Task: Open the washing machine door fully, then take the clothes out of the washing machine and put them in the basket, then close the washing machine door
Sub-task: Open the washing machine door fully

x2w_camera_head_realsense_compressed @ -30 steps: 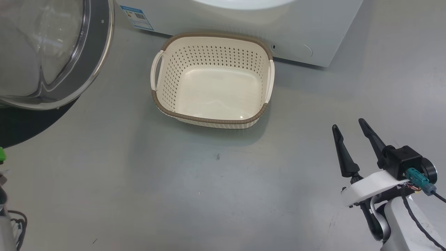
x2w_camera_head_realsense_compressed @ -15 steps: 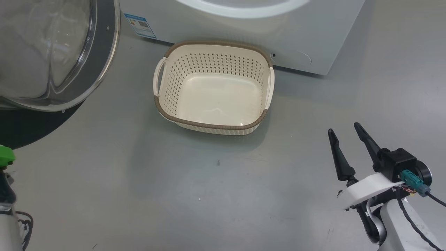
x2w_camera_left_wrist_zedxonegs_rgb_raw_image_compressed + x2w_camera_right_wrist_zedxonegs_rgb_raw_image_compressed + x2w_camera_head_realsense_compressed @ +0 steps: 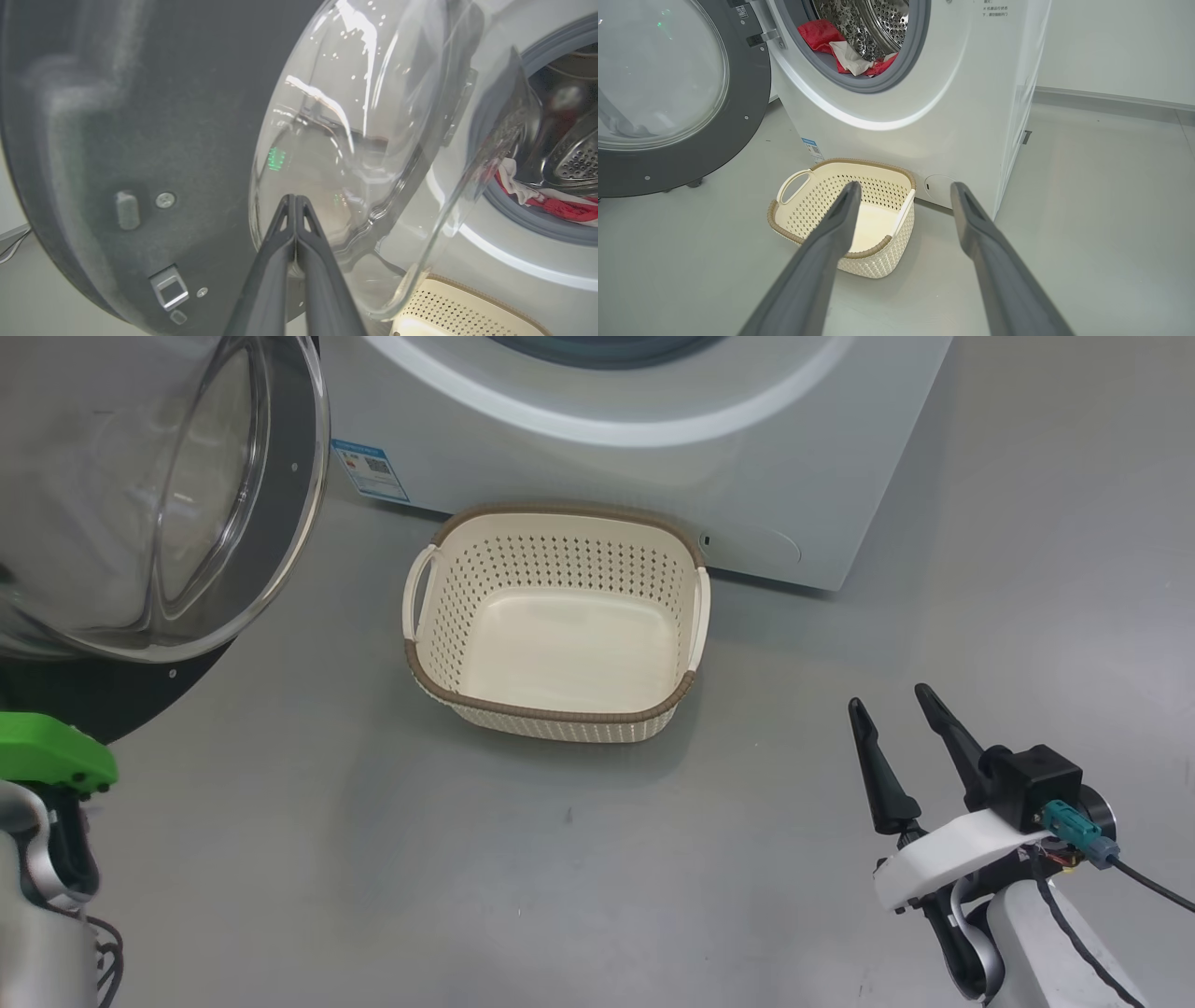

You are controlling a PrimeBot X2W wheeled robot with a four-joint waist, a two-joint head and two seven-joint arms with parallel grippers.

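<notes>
On the grey floor just in front of the white front-loading washing machine stands the cream perforated basket, with the washing machine door swung open to its left. Inside the steel drum, the red and white clothes lie heaped against the grey gasket at the opening's lower edge. The left gripper has its fingers pressed together, tips close before the door's glass bowl, though contact cannot be told. The right gripper hovers over floor right of the basket, fingers spread wide.
</notes>
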